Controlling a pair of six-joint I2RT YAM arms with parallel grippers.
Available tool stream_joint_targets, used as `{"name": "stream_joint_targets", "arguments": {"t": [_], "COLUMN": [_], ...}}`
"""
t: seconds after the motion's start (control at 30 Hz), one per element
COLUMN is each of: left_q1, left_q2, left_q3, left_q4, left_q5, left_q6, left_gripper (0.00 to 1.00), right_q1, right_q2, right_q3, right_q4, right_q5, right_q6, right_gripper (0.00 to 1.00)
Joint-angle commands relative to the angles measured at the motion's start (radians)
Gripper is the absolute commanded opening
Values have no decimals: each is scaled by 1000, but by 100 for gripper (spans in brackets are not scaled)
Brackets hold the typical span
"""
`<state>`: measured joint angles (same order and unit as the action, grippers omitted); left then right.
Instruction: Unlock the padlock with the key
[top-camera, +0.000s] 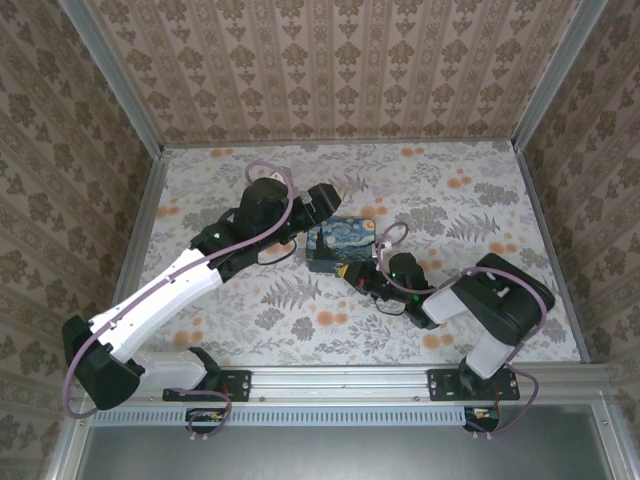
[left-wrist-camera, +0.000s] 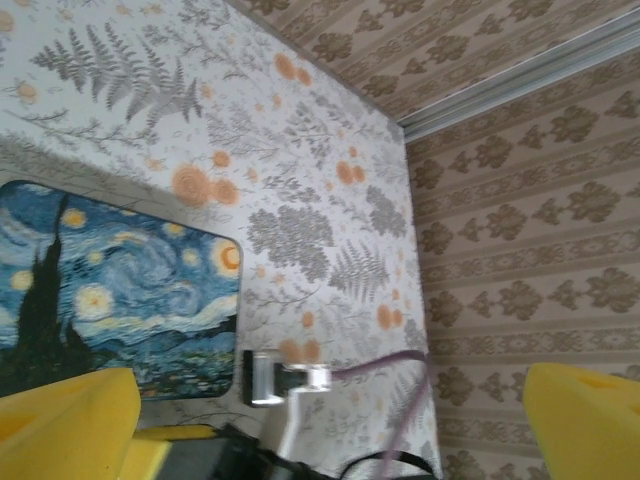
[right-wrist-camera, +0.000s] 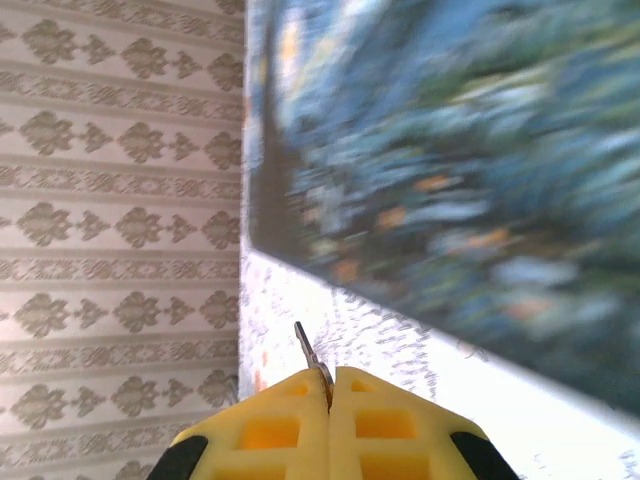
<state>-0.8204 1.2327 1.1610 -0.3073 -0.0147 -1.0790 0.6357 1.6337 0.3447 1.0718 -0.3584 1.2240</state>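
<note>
Key (right-wrist-camera: 305, 348) is pinched in the right gripper (right-wrist-camera: 328, 385), yellow fingers pressed flat together with just the thin metal tip poking out past them. That claw (top-camera: 352, 272) sits low at the near edge of the blue swirl-painted tin (top-camera: 342, 240), and from its wrist cam the tin's side (right-wrist-camera: 480, 170) looms big and blurry, its corner edge just ahead of the key tip with a sliver of table between. The left gripper (top-camera: 335, 193) hangs by the tin's far side with its jaws spread wide and nothing in them; its wrist cam catches the tin's rounded lid corner (left-wrist-camera: 110, 290) down by the left finger. Room-wise, the floral table (top-camera: 450, 200) is open to the right and back of the tin, boxed in by patterned walls (top-camera: 330, 70) on three sides
</note>
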Motion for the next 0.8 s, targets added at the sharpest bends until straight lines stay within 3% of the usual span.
{"name": "stream_joint_targets", "arguments": {"t": [0.0,0.13,0.27,0.57,0.77], "left_q1": [20,50,71,52,-1], "left_q2": [-17,-29,-36,94,238], "left_q3": [-80,-206,-348,-477,-470], "left_q4": [-15,38,194,479,557], "left_q5": [-21,9,76,277,293], "left_q6": [71,105,208,459,548], "left_gripper": [100,100,97,89,81], "right_q1": [15,-1,-57,-152,-161], "right_q2": [-152,-327,-364,-206,-101], "right_q3": [-9,27,59,185,250], "right_q4": [-119,-370,-446,-423,-404], "right_q5": [-8,44,52,7,1], "right_q6": [-49,-122,-142,-155,-154], "right_gripper": [0,0,0,0,0]}}
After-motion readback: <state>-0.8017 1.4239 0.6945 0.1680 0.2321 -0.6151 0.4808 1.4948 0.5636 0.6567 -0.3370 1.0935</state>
